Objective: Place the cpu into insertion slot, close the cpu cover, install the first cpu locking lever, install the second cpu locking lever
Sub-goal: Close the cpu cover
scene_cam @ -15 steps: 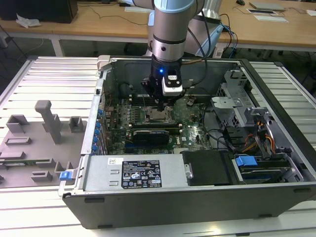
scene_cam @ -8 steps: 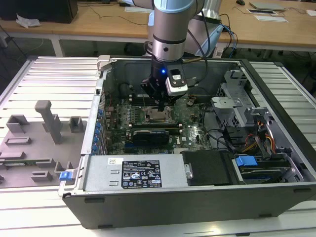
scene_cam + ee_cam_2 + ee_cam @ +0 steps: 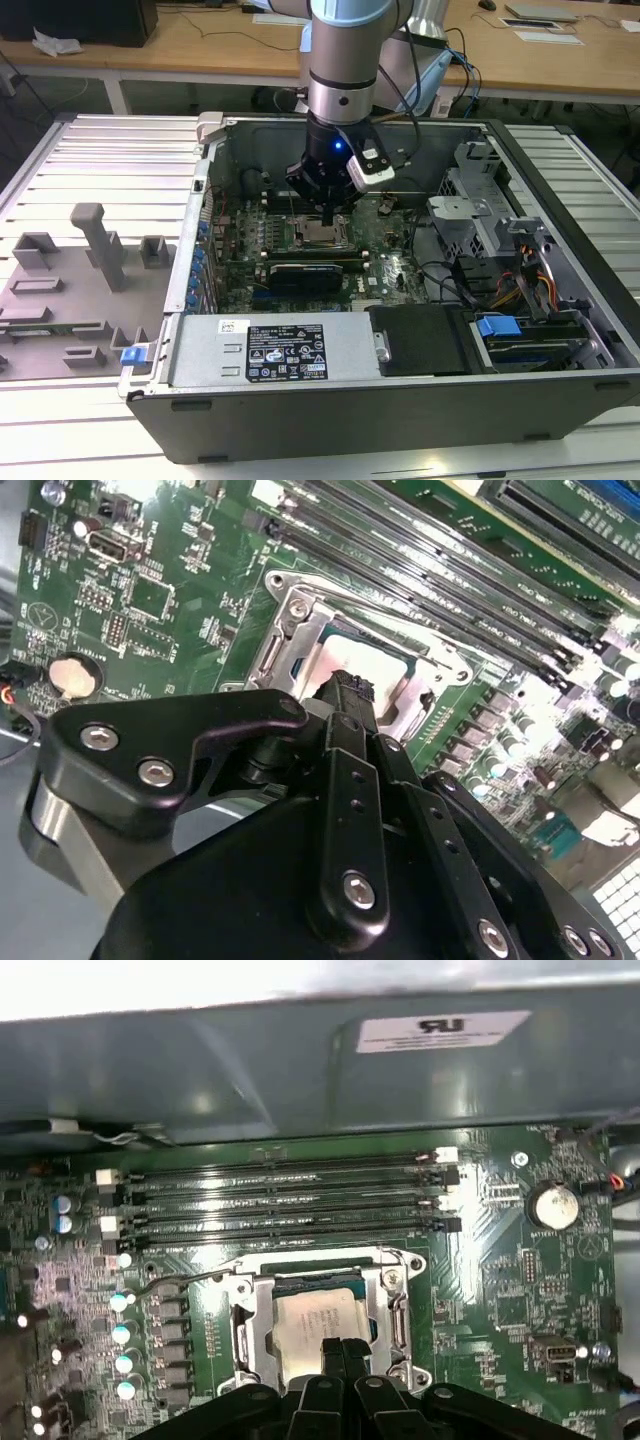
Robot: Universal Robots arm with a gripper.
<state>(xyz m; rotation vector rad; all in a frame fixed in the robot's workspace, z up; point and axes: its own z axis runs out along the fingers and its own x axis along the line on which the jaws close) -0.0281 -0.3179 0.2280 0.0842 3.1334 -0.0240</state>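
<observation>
Place: you're working in a robotics lab or test workshop.
Bench: your ribbed silver aluminium table top [image 3: 100, 155] carries a grey plastic fixture plate [image 3: 75, 303].
Workpiece: an open grey metal computer case [image 3: 400, 425] lies under the silver-and-blue robot arm [image 3: 342, 90].
Background: pale wooden desks [image 3: 200, 45] stand behind.

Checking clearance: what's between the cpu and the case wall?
Long black memory slots run between cpu and case wall, in the first wrist view.
</observation>
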